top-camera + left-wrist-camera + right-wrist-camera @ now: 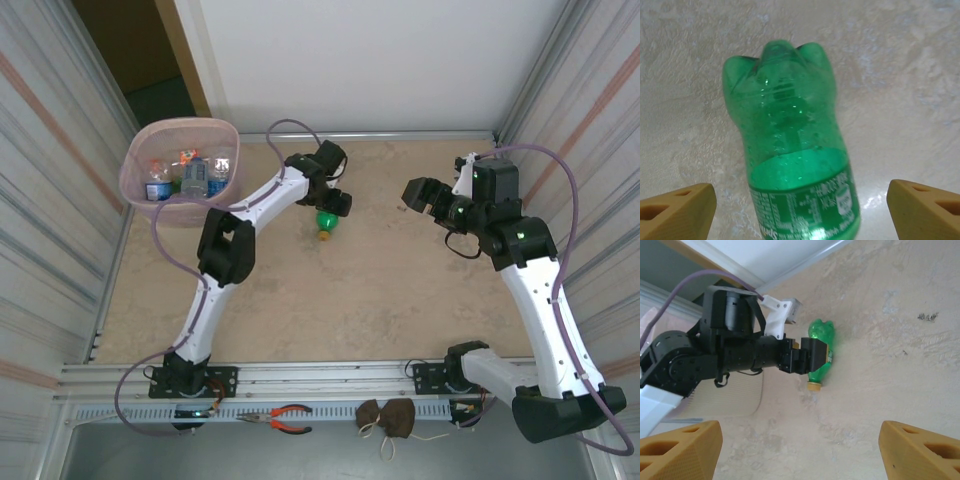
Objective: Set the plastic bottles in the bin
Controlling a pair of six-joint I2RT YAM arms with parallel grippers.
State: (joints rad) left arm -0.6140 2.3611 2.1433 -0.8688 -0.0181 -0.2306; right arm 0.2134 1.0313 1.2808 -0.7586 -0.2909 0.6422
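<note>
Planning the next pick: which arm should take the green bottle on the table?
Left. The left pincer, open, is right at the green bottle, and the bin sits on its side. The right pincer is farther off.

one loose green bottle [325, 224], one pink bin [178, 123], two robot arms [225, 245] [540, 290]

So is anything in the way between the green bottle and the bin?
Nothing visible lies on the table between the green bottle and the bin. The left arm itself stretches along that side. The left gripper hangs right over the bottle, jaws open, with nothing between them.
</note>
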